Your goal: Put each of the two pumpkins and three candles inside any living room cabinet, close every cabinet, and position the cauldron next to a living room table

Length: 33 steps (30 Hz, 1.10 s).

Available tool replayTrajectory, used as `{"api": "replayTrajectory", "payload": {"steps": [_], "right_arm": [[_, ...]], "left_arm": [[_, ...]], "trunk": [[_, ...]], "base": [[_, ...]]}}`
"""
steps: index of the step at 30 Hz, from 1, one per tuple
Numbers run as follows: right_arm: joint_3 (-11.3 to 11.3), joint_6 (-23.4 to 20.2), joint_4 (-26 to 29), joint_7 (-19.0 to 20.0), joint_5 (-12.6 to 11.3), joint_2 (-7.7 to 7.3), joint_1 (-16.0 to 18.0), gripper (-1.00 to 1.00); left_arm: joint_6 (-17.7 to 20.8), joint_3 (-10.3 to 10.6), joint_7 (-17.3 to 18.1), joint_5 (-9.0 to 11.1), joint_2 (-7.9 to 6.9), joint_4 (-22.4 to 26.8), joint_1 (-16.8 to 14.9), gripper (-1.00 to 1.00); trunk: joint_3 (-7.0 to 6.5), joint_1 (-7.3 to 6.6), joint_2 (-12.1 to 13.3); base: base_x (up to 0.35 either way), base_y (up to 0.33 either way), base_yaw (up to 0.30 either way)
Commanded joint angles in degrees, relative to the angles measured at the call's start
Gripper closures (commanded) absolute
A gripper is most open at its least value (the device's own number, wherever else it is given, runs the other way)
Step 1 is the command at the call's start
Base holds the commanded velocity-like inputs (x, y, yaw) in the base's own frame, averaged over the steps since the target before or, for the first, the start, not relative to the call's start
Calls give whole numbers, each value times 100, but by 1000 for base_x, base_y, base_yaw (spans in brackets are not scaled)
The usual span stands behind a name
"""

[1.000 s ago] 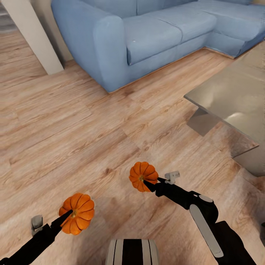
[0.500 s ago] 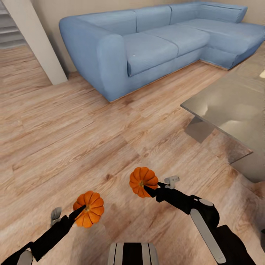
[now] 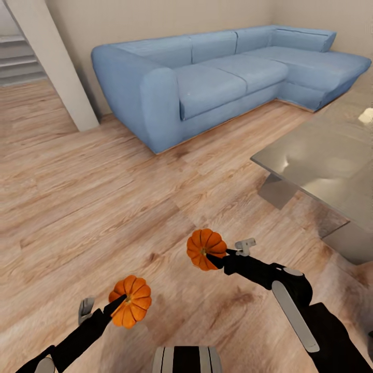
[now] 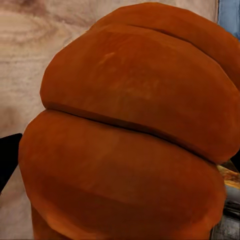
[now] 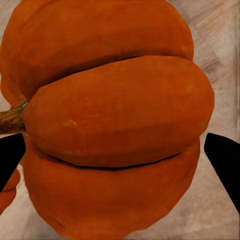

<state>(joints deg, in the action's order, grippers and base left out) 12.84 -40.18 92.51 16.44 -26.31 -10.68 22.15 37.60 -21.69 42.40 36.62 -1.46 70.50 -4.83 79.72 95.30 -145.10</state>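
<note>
Pumpkins ride in both of the robot's grippers above a bare wooden floor (image 3: 103,207), with a wide stretch of planks lying open between the arms and the blue sectional sofa (image 3: 207,83) ahead. To the sofa's right, and nearer the robot, the corner of a glossy low table (image 3: 321,166) juts toward the right arm, its edge passing close beyond that arm's elbow. Left of the sofa a pale slanted post (image 3: 57,72) rises from the floor, with grey steps (image 3: 23,62) behind it.

The left gripper (image 3: 120,302) pinches the left pumpkin (image 3: 130,301) low in the head view, well short of the sofa; its dark fingers close on the fruit's stem end. The right gripper (image 3: 213,256) clamps the right pumpkin (image 3: 205,249), carried higher and nearer the sofa than its twin, between the table corner and the left arm.

The left wrist view brings the left pumpkin (image 4: 130,130) close enough to show its swollen ribs, a sliver of blue sofa at one corner and one dark fingertip (image 4: 7,160) at the side. The right wrist view shows the right pumpkin (image 5: 110,120) wedged between two black fingertips (image 5: 225,160), its brown stem (image 5: 10,120) poking out sideways, a detail the head view renders too small to read.
</note>
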Motion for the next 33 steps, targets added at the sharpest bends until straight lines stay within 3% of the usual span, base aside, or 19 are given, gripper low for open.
{"api": "replayTrajectory", "payload": {"steps": [1, 4, 9, 21, 33], "right_arm": [[2, -23, 4, 10, -15, -28, 0, 100], [0, -24, 4, 15, -15, -183, -7, 100], [-56, -21, 4, 25, -21, -330, -9, 100], [-21, 310, 7, 188, -23, -355, -34, 100], [-22, 350, 12, 230, -23, -355, -35, 100]], "left_arm": [[-39, 23, -6, 12, 1, -20, -4, 100], [-219, 244, -16, 24, 2, -66, -7, 100], [-288, 361, -26, 31, -12, -90, -9, 100], [-306, 371, -56, 22, -39, -159, -17, 100], [-318, 376, -73, -19, -29, -246, -47, 100]], "trunk": [[-19, -3, 0], [-86, -11, 4], [-196, -24, 11], [-462, -55, 27], [-728, -86, 43]], "base": [[0, 0, 0], [0, 0, 0], [0, 0, 0], [0, 0, 0], [0, 0, 0]]}}
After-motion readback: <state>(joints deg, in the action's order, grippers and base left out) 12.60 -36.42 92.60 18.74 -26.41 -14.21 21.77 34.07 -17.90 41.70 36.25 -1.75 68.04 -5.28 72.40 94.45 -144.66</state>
